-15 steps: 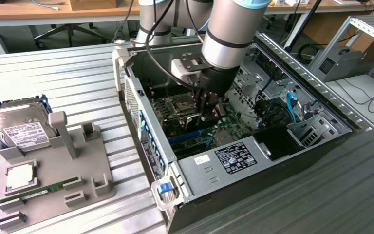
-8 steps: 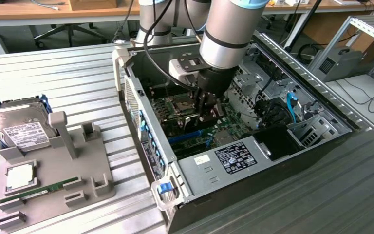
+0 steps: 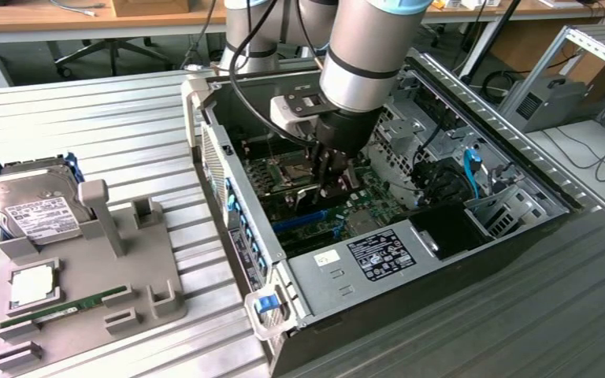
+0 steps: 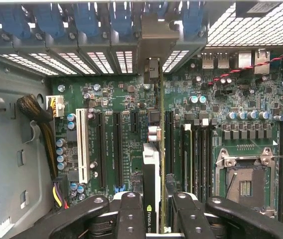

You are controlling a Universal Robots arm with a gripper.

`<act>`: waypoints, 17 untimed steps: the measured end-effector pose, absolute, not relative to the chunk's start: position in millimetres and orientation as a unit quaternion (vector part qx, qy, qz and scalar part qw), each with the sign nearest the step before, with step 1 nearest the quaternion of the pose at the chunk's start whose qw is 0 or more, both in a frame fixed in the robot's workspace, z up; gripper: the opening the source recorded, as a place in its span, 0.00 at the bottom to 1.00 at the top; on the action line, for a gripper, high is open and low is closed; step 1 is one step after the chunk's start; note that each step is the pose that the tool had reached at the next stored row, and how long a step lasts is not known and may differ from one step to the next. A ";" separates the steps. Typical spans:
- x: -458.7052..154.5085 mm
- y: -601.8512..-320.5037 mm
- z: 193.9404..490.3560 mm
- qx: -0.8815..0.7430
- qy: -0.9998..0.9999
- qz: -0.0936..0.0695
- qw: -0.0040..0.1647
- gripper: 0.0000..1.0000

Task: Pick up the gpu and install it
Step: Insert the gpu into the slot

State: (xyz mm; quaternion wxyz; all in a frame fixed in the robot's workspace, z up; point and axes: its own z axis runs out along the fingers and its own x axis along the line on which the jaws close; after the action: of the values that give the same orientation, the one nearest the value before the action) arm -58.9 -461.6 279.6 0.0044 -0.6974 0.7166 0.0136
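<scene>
Wrist view, thin edge-on gpu [image 4: 151, 169], grey end bracket [image 4: 156, 40], clamped in claw [image 4: 155, 201]

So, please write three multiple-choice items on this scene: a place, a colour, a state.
1. Where is the gpu? A: on a shelf. B: inside the computer case, over the motherboard. C: on the floor.
2. What colour is the memory stick on the tray? A: green. B: red. C: white.
3. The hand is: A: open, empty. B: shut on the gpu. C: shut on a cable.
Answers: 1 B, the board lies beneath it; 2 A, plainly green; 3 B, its fingers flank the card.
</scene>
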 end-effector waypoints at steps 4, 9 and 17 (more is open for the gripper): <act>-59.8 -461.7 278.7 -0.697 0.717 0.014 0.005 0.27; -60.6 -461.6 277.3 -0.697 0.717 0.014 0.004 0.27; -61.1 -461.6 277.2 -0.697 0.717 0.012 0.006 0.27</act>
State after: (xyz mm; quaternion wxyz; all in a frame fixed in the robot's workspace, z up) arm -61.1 -461.6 277.2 0.0061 -0.6974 0.7166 0.0119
